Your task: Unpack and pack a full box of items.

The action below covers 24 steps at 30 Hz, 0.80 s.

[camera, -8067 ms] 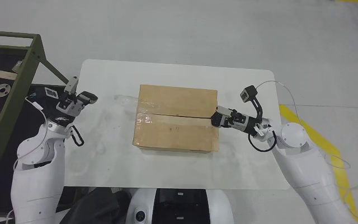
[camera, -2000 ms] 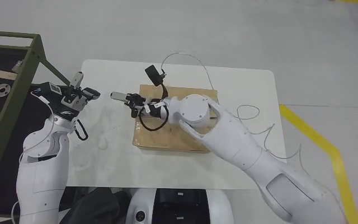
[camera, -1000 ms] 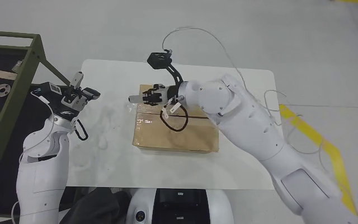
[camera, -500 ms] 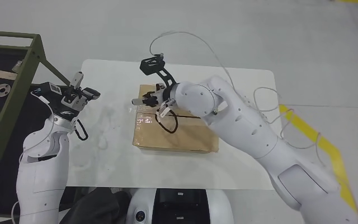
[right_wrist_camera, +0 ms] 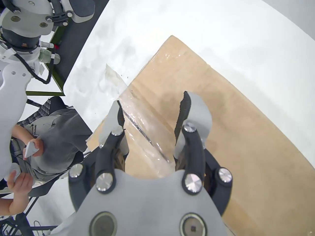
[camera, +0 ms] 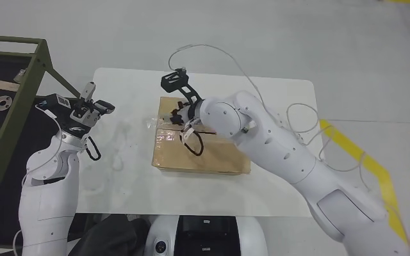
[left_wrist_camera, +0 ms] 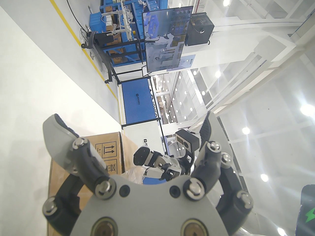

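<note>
A closed cardboard box (camera: 202, 147) sits mid-table, its top seam sealed with clear tape (right_wrist_camera: 144, 130). A loose end of the tape (right_wrist_camera: 112, 79) sticks out past the box's left end. My right gripper (camera: 174, 118) hovers over that left end of the box. It is open (right_wrist_camera: 151, 101), its two fingers straddling the taped seam with nothing held. My left gripper (camera: 96, 107) stands at the table's left edge, apart from the box. It is open (left_wrist_camera: 130, 124) and empty, pointing toward the table's far side.
The white table (camera: 275, 185) has bare room on every side of the box. A green metal rack (camera: 25, 70) stands off the table's left. A thin white cable (camera: 211, 48) loops above the right arm.
My right gripper went from the box's right end out beyond its left edge, then drew back over the left end. The left arm has hardly moved.
</note>
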Available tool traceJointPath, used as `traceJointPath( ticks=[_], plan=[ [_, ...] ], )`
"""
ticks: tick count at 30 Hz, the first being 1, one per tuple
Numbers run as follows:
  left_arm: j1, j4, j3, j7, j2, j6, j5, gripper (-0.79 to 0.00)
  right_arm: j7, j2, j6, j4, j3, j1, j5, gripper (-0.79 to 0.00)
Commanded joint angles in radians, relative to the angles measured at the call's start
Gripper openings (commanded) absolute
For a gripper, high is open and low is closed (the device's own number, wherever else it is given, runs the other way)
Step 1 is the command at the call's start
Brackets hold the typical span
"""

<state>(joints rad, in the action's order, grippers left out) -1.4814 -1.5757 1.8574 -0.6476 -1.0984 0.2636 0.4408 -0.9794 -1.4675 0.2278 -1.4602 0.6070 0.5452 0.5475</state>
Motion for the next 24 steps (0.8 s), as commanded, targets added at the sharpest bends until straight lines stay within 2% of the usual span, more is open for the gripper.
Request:
traceJointPath(
  ticks=[1,4,6,12,13,14,15,16,17,19,24],
  plan=[
    [0.0,0.0,0.0,0.0,0.0,0.0,0.0,0.0,-0.007,0.0,0.008,-0.012,-0.001,0.005,0.02,-0.465],
    [0.0,0.0,0.0,0.0,0.0,0.0,0.0,0.0,-0.016,0.0,0.024,-0.028,-0.003,0.013,0.055,-0.545],
    [0.0,0.0,0.0,0.0,0.0,0.0,0.0,0.0,-0.023,0.001,0.036,-0.041,-0.004,0.02,0.078,-0.57],
    [0.0,0.0,0.0,0.0,0.0,0.0,0.0,0.0,-0.032,0.005,0.057,-0.084,0.006,0.051,0.128,-0.523],
    [0.0,0.0,0.0,0.0,0.0,0.0,0.0,0.0,-0.028,0.006,0.057,-0.096,0.01,0.058,0.133,-0.456],
    [0.0,0.0,0.0,0.0,0.0,0.0,0.0,0.0,-0.024,0.007,0.055,-0.107,0.015,0.066,0.139,-0.342],
    [0.0,0.0,0.0,0.0,0.0,0.0,0.0,0.0,-0.019,0.009,0.053,-0.119,0.02,0.073,0.146,-0.169],
    [0.0,0.0,0.0,0.0,0.0,0.0,0.0,0.0,-0.013,0.01,0.048,-0.135,0.024,0.083,0.156,-0.105],
    [0.0,0.0,0.0,0.0,0.0,0.0,0.0,0.0,-0.01,0.011,0.046,-0.143,0.025,0.088,0.162,-0.074],
    [0.0,0.0,0.0,0.0,0.0,0.0,0.0,0.0,0.0,0.012,0.038,-0.164,0.025,0.1,0.18,-0.083],
    [0.0,0.0,0.0,0.0,0.0,0.0,0.0,0.0,-0.013,0.006,0.028,-0.175,0.003,0.107,0.232,-0.194]
  ],
)
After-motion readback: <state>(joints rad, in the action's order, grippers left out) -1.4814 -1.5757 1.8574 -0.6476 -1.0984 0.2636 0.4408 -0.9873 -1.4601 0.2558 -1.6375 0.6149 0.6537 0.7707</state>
